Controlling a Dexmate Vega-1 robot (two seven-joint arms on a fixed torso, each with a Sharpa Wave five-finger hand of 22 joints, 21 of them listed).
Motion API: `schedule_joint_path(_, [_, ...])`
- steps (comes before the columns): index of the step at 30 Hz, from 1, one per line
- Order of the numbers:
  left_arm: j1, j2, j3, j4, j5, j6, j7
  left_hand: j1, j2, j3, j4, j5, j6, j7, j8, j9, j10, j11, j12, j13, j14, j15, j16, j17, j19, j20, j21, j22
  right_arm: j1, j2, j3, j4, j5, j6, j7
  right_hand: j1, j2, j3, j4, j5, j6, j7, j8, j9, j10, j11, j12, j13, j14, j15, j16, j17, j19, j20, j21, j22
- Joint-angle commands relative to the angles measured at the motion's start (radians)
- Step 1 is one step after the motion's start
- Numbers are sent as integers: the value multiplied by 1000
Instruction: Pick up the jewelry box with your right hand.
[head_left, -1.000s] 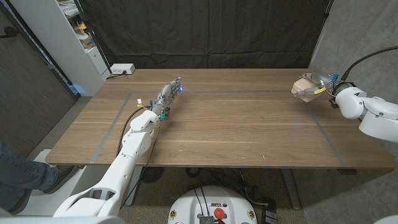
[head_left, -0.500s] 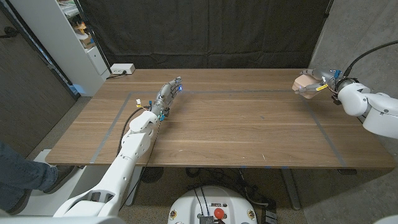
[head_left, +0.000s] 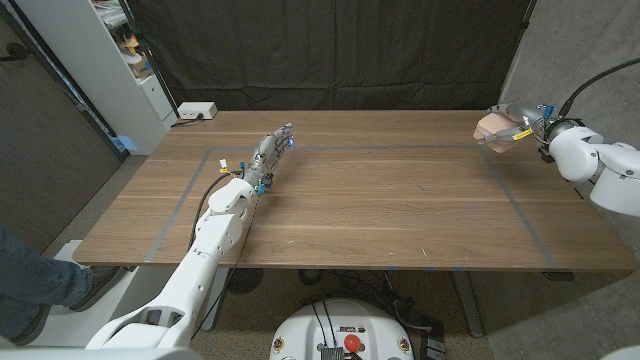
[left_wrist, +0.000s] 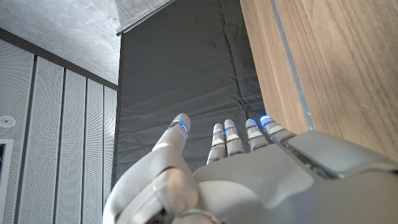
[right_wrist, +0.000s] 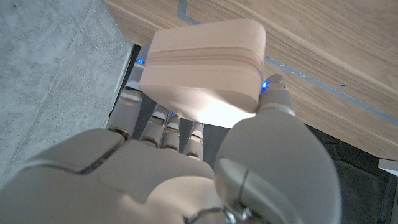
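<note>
Beige jewelry box (right_wrist: 202, 65) pinched in right hand (head_left: 527, 128), thumb vs fingers (right_wrist: 166, 123), held above tabletop (head_left: 380, 200) at far right corner, by concrete wall. Left hand (head_left: 272, 150) w/ fingers straight, holding nothing, mid-left. Black curtain (head_left: 330, 50) behind.

Wooden table (head_left: 380, 200) with a rectangle of grey tape lines (head_left: 520, 215) marked on its top; black curtain (head_left: 330, 50) hanging behind the far edge. White shelving unit (head_left: 110, 70) standing at the far left, with a white power strip (head_left: 196, 111) lying on the table's far left corner beside it. A person's leg in blue jeans and a dark shoe (head_left: 40, 285) at the lower left edge, on the floor beside the table.
</note>
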Motion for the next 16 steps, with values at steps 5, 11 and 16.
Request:
schedule_joint_path(5, [-21, -4, 9, 15, 6, 1, -5, 10, 4, 4, -1, 4, 6, 3, -4, 4, 7, 8, 1, 3, -1, -2, -2, 1, -2, -5, -5, 3, -7, -13, 18, -3, 18, 1, -4, 147, 165, 7, 1, -8, 8, 6, 0, 1, 36, -21, 5, 7, 9, -28, 2, 2, 82, -71, -2, 3])
schedule_joint_path(11, [-22, -5, 9, 17, 7, 4, 0, 12, 4, 4, -2, 5, 7, 3, -4, 4, 7, 0, 0, 3, -1, -11, -3, 1, -13, -11, -10, 3, 3, -10, 8, 1, 15, 5, 3, 148, 166, 7, 1, -12, 10, 5, 0, 2, 39, -26, 5, 8, 11, -27, 0, 1, 83, -71, -4, 3])
schedule_joint_path(16, [-21, -3, 9, 19, 9, 3, -2, 14, 3, 4, -3, 5, 7, 1, -3, 4, 8, 2, 0, 3, -2, -14, -3, 0, -18, -12, -13, 3, 8, -9, 0, -2, 8, -2, 7, 147, 167, 6, 2, -15, 11, 5, -1, 2, 41, -24, 5, 9, 12, -30, -1, 1, 84, -72, -6, 3])
